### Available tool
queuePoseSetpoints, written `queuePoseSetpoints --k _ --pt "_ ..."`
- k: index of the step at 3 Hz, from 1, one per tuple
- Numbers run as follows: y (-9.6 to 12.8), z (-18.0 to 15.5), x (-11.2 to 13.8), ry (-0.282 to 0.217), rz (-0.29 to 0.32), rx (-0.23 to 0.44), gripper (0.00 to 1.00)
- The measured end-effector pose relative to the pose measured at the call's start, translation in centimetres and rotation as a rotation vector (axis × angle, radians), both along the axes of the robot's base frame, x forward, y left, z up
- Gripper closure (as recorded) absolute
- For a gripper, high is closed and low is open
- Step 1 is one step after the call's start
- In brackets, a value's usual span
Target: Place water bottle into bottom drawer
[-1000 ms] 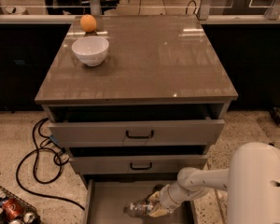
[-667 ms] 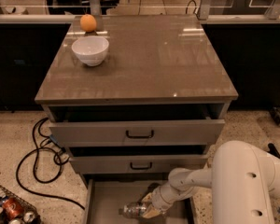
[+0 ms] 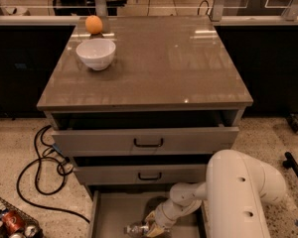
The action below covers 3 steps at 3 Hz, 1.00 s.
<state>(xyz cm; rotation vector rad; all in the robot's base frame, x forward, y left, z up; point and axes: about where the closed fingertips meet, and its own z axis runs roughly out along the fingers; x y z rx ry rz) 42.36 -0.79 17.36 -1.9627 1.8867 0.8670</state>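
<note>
My pincer (image 3: 153, 226) sits low inside the bottom drawer (image 3: 116, 209), with the water bottle (image 3: 135, 228) lying at its tip on the floor. It grips the bottle. Probably left: letting go, withdrawing.

Cabinet top (image 3: 188, 68) — white bowl (image 3: 96, 53), orange (image 3: 94, 24) | bottom drawer (image 3: 114, 213) — claw (image 3: 153, 228), water bottle (image 3: 135, 228)

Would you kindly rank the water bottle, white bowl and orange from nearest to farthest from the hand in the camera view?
The hand is down in the bottom drawer.
1. water bottle, beside it in the drawer
2. white bowl, cabinet top, left
3. orange, behind the bowl
</note>
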Motion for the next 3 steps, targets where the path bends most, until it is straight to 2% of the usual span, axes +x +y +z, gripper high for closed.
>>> queuePoseSetpoints --k 1,2,3 --pt "0.31 -1.67 -0.69 0.008 0.008 -0.006 1.00" --pt "0.43 -1.90 -0.98 0.012 0.010 -0.005 0.85" --pt "0.53 -1.99 -1.17 0.015 0.012 -0.004 0.61"
